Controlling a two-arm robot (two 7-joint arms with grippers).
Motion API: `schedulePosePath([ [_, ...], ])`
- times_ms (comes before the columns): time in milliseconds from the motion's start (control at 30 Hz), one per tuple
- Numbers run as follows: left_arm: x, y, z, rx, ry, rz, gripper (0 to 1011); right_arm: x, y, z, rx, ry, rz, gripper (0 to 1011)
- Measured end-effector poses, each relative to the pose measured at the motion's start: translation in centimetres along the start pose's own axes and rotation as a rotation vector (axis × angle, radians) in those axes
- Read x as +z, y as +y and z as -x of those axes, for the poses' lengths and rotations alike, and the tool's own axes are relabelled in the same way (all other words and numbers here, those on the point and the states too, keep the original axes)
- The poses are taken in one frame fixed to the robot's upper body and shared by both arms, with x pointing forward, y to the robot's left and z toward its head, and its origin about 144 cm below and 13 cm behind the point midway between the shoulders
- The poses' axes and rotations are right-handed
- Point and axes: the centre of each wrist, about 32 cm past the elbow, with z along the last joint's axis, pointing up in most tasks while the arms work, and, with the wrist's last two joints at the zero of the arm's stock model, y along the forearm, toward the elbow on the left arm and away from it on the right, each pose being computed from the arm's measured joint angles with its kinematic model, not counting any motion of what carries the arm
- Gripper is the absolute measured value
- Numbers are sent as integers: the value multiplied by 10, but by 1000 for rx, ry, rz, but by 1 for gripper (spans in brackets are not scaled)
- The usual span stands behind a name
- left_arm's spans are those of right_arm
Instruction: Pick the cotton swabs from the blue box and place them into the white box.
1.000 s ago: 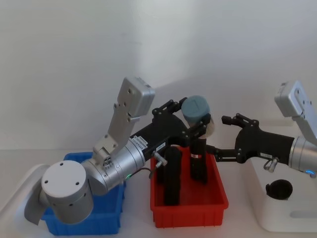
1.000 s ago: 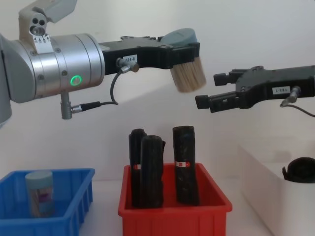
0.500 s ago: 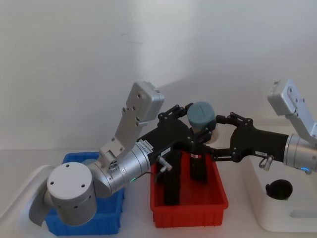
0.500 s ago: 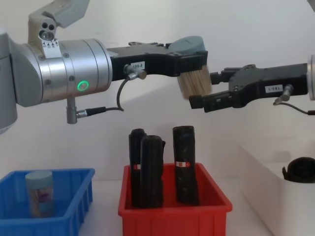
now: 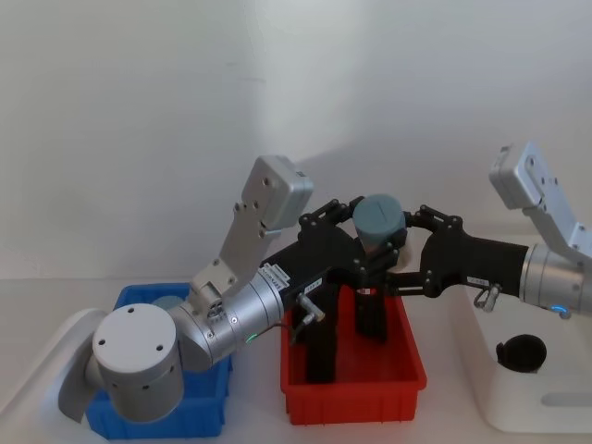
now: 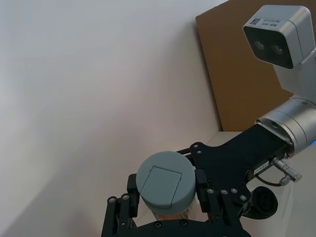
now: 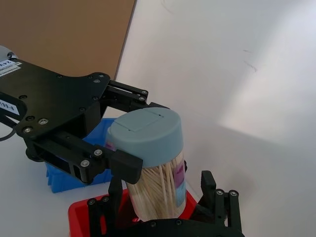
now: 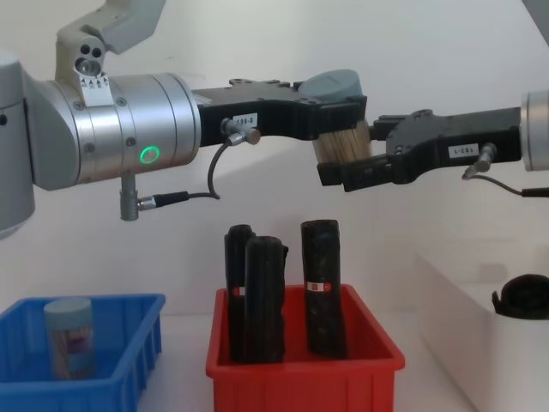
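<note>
Fingers (image 8: pixel 364 172) of the right gripper (image 8: pixel 353 163), apart, have closed in around the left gripper's (image 8: pixel 336 120) clamped cotton swabs (image 8: pixel 339 142).

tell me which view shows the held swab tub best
The right wrist view: the tub shows cap, sticks and label, with the left gripper clamping its cap. The left wrist view gives mostly the cap; in head and chest views, grippers hide much of it.

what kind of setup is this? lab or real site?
Likely a lab test bench: a bare white wall, a white table with a blue box, red bin and white box in a row.
</note>
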Motion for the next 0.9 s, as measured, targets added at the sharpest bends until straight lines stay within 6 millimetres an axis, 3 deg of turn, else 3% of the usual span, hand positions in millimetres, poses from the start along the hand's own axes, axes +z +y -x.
schedulePosePath([
  [233,0,0,1,7,-1,-3,689,0,2,-1,3,7,-5,951],
  [567,-1,-1,1,13,-1,-5,689,0,4,-1,6,12,-7,669],
  [900,-1,-1,1,14,-1,-6,689,1,5,-1,6,15,-9,660],
])
